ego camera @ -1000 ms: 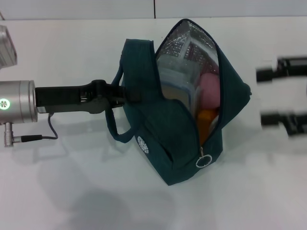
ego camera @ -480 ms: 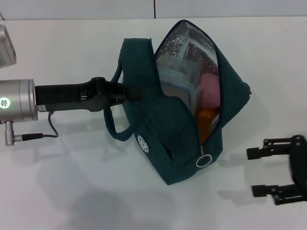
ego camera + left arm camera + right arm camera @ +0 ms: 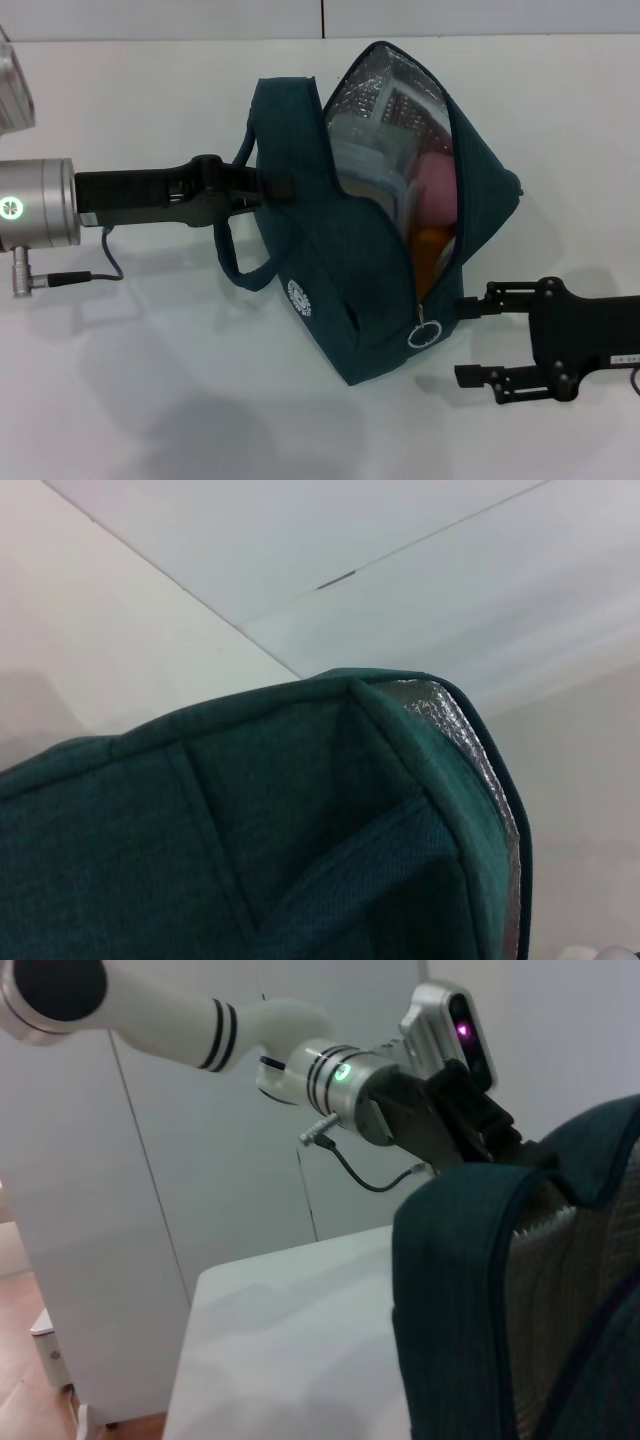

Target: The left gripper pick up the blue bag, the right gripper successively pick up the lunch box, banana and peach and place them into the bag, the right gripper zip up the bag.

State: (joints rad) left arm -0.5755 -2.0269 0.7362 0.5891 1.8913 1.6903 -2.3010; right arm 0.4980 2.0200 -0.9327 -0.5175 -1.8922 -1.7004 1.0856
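Blue bag [image 3: 350, 290] stands on the white table [image 3: 150, 400], tipped. Its long axis runs from the peak at the far end down to the near corner, which points toward the robot. The zip opening faces the robot's right and gapes widest at the far end, narrowing to the ring zip pull [image 3: 426, 335] near the lower corner. Silver foil lining shows inside the far flap.

Contents, seen through the opening: the lunch box [image 3: 370, 165] sits farthest in, its clear wall and blue rim visible; the peach [image 3: 437, 195] lies just beside it, toward the open edge; the banana [image 3: 432, 252] shows as an orange patch below the peach, closer to the zip pull. All three are inside the bag.

Left hand [image 3: 262, 188] reaches in from the robot's left of the bag, closed on the bag's side flap; the loop handle hangs free below it. The left wrist view shows bag fabric and the foil edge.

Right hand [image 3: 465, 340] is on the robot's right of the bag, low, just beside the zip pull. Its two fingers are spread apart, holding nothing; the upper fingertip is at the bag's side wall, and I cannot tell whether it touches.
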